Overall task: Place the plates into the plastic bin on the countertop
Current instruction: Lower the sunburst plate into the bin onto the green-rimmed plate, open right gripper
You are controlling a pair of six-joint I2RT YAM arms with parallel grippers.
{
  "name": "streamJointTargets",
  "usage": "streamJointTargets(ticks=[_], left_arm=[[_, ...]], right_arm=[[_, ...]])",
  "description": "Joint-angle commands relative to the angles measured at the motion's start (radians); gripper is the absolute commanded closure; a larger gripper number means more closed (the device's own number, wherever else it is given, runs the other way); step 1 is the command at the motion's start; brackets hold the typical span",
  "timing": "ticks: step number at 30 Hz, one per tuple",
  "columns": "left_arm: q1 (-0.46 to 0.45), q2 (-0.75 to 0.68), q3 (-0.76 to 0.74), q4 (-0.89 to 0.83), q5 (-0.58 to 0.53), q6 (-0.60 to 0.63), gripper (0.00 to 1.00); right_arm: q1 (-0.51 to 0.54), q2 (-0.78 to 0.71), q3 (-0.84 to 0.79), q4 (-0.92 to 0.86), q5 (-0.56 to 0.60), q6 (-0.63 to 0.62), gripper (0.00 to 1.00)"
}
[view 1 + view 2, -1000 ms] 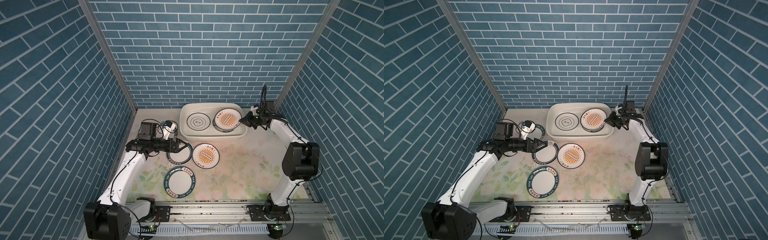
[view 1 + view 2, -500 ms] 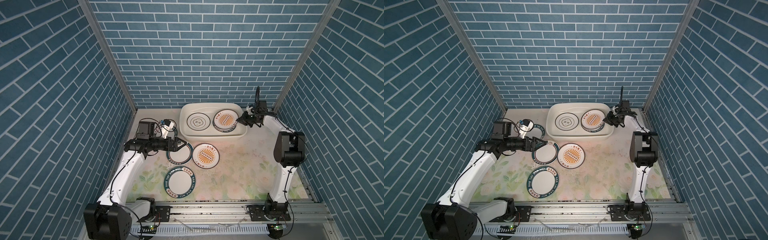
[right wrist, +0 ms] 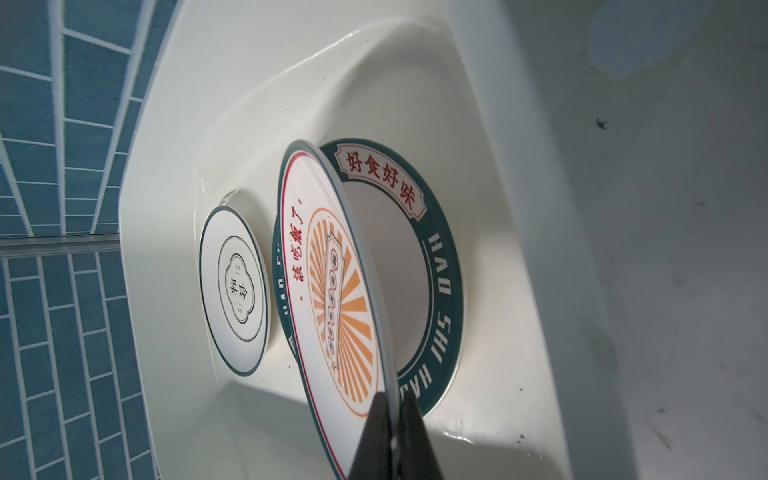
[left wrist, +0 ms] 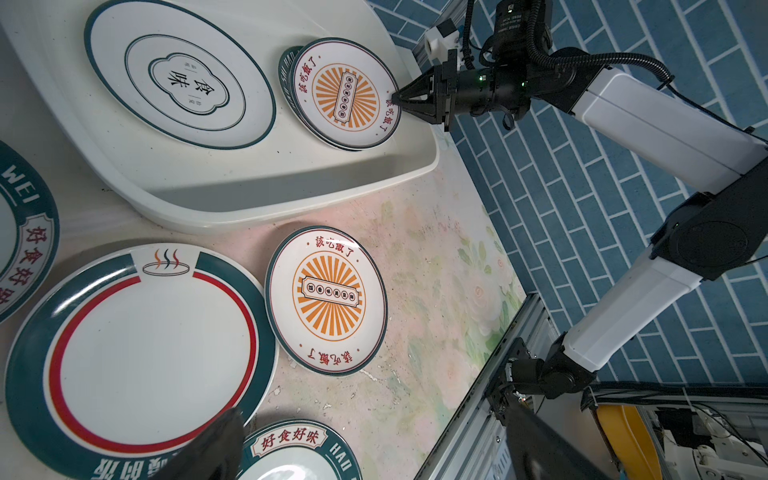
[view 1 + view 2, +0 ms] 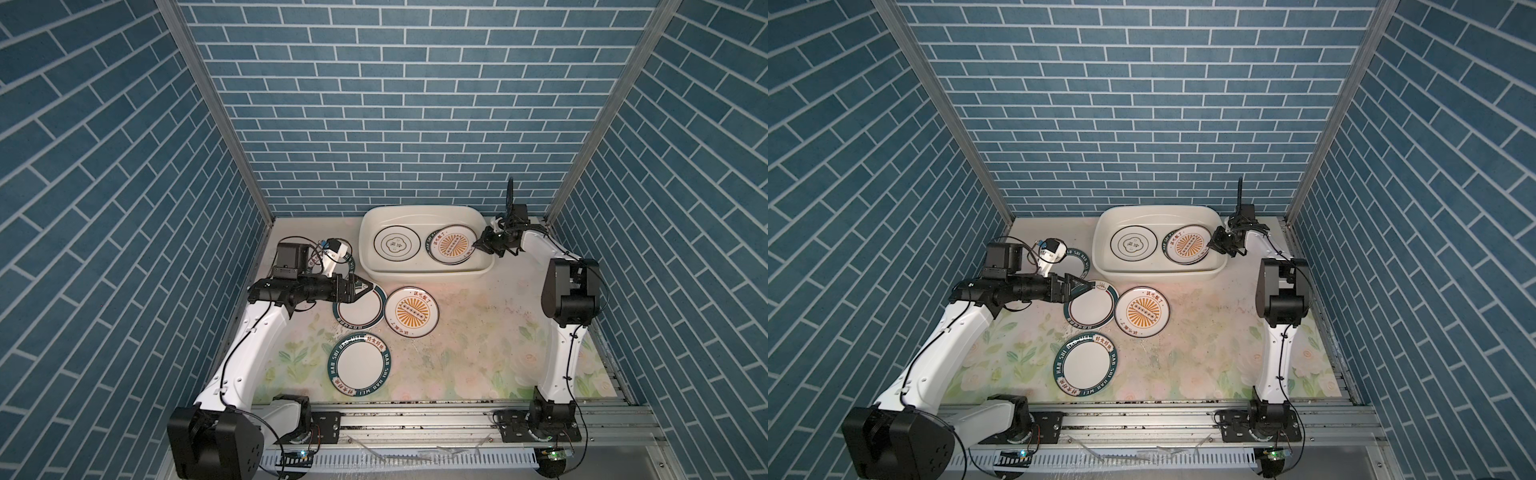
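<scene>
We are looking at the white bin (image 5: 428,277), which is sitting at the back of the flowery countertop (image 5: 478,332) with its long side running left to right along the back wall. The right gripper (image 5: 478,244) is reaching over the bin's right end, and it is pinching the rim of an orange plate (image 5: 451,245) inside the bin. In the right wrist view we are seeing its fingers (image 3: 372,436) pressed on both faces of that rim. The orange plate is round, so it has no long side, but it is tipping: the pinched edge is sitting up higher, the far edge is lying low, and its picture side is facing up and a bit to the left. It is leaning on a lettered plate (image 3: 440,270) with a dark green rim that is lying flat on the bin floor. Beside them, in the left half of the bin, a ring plate (image 5: 396,245) is lying flat, face up. The left gripper (image 5: 365,286) is hanging with its fingers spread wide over the back edge of a red-ring plate (image 5: 359,311) on the countertop; we cannot tell if it is touching it. Just to the right of that one, the other orange plate (image 5: 411,312) is lying flat. A front lettered plate (image 5: 359,365) is lying nearer us, and a back lettered plate (image 5: 1082,262) is peeking out behind the left arm.
</scene>
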Motion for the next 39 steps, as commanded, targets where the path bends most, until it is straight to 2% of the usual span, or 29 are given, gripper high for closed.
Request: streamJointTargets(ticks=[1,15,27,39], left_arm=[[0.007,-0.005,0.009,-0.009,0.012,0.011,0.0],[0.01,-0.004,0.003,0.003,0.012,0.008,0.0],[0.01,-0.008,-0.002,0.007,0.013,0.007,0.0],[0.01,-0.008,-0.004,0.014,0.015,0.003,0.0]], right_arm=[[0.001,0.034,0.049,-0.026,-0.001,-0.037,1.0],[0.001,0.086,0.09,-0.075,0.005,-0.049,1.0],[0.002,0.116,0.124,-0.125,0.017,-0.069,0.84],[0.009,0.097,0.133,-0.177,0.069,-0.099,0.75]])
